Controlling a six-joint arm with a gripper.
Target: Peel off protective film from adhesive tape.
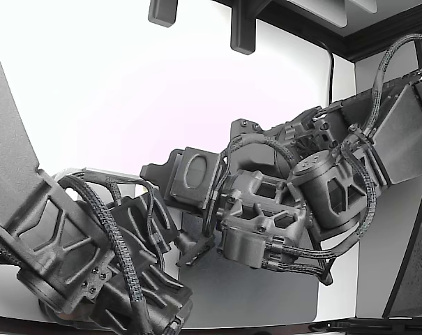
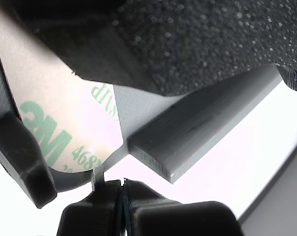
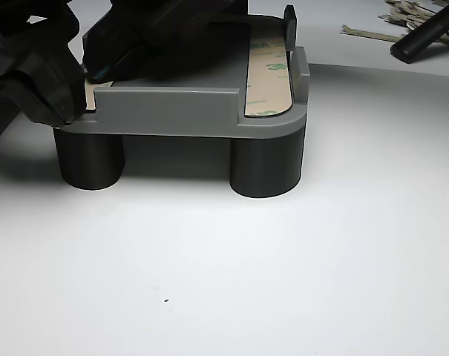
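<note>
Reaching in from the right of the exterior view, wrist bent down over the grey desk [image 1: 266, 293], beside a second arm [image 1: 92, 258] at lower left. At the wrist view's lower centre, tool [image 2: 121, 189] clenched, jaws pressed flat together, just off the film's edge. Film lying flat on the tray at the left of that frame, pale, printed in green: "3M", "468" and a partly hidden "VP". Grey tray [image 3: 172, 111] raised on two dark posts in the other view, tool at its upper left corner, second strip [image 3: 269, 78] lying along its right side, also marked 3M.
</note>
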